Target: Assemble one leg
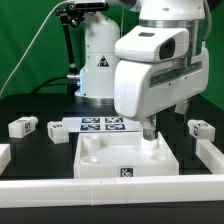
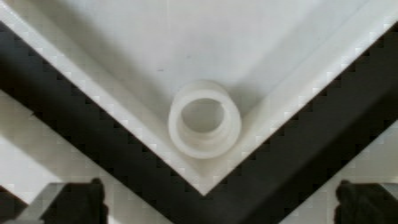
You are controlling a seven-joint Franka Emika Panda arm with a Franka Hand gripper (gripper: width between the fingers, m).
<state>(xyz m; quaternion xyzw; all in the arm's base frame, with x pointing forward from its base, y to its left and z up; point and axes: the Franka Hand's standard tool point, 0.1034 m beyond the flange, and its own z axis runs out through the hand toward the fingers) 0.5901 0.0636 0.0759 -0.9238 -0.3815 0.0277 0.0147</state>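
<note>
The small white plastic leg (image 1: 200,128), a block with a black-and-white square tag on its face, sits on the black tabletop (image 1: 30,150) at the exterior view's right. It is clear of the pincer (image 1: 150,134) and untouched. Another such leg (image 1: 22,126) lies well apart at the exterior view's left. Between them is the large white square tray-like panel (image 1: 110,160) with a raised rim. In the wrist view one of its corners fills the picture, with a round white socket (image 2: 205,122) set into that corner. The pincer is spread wide and grips nothing. Its dark fingers (image 2: 71,203) stand at either edge of the wrist view, with the panel's corner tip between them. Whether they touch the rim cannot be told. The white arm (image 1: 150,65) points straight down over the panel's far corner on the exterior view's right, its bulky wrist housing upright above the pincer. Behind the panel lies the flat white marker board (image 1: 100,125) with several tags.
</note>
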